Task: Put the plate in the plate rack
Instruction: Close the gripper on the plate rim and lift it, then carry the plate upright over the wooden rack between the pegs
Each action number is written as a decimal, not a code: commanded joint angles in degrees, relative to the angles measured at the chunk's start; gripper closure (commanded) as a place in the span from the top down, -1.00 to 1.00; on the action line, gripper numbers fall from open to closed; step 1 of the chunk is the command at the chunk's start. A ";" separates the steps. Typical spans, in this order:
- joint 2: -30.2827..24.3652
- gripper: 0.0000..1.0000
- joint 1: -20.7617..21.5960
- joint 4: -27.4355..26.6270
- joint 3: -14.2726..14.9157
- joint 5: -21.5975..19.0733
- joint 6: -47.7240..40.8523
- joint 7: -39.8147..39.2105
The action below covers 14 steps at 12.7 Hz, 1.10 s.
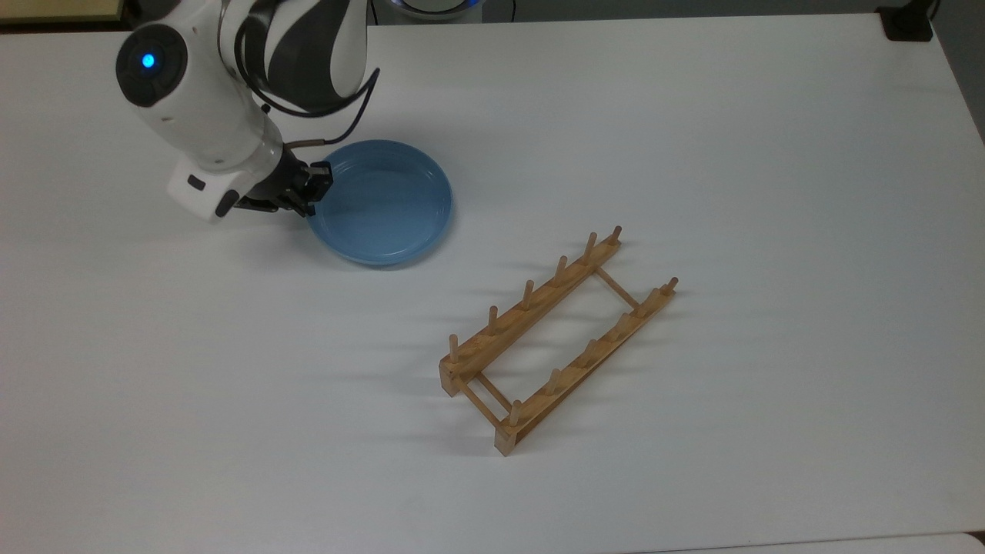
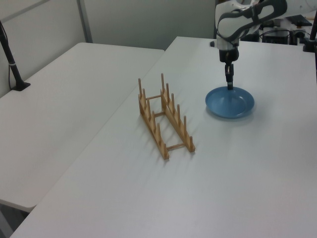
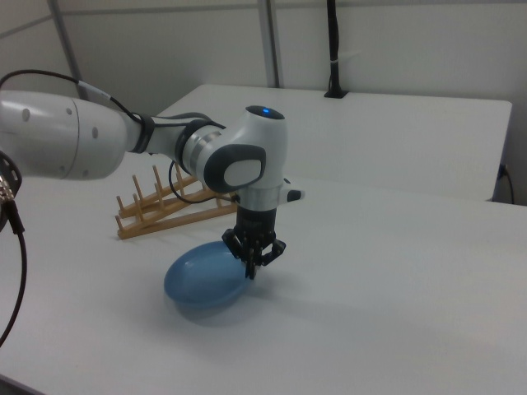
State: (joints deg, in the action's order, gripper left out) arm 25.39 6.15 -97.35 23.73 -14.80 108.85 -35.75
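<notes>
Pinching the rim of the light-blue plate [image 3: 203, 278] at its right edge in the right view, the gripper [image 3: 251, 265] holds it tilted above the white table [image 3: 395, 313], with the empty wooden plate rack [image 3: 169, 207] standing well apart behind.

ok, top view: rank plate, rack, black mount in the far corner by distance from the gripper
1. Plate: its rim is in the gripper.
2. Rack: lower right of the plate, mid-table.
3. Black mount: the top view's upper right corner.
</notes>
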 commanded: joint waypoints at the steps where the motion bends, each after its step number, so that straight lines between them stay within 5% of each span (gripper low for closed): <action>1: -5.43 -1.00 0.44 1.36 0.61 -0.40 -4.86 -1.08; 3: -9.37 -1.00 1.75 4.60 0.79 0.56 -4.52 -0.90; 7: -17.46 -1.00 8.07 9.01 1.75 14.51 -4.52 1.55; 14: -17.22 -1.00 21.69 13.68 0.97 32.78 2.84 25.07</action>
State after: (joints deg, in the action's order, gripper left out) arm 6.22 21.92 -84.13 24.30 9.77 107.06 -22.06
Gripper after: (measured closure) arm 0.952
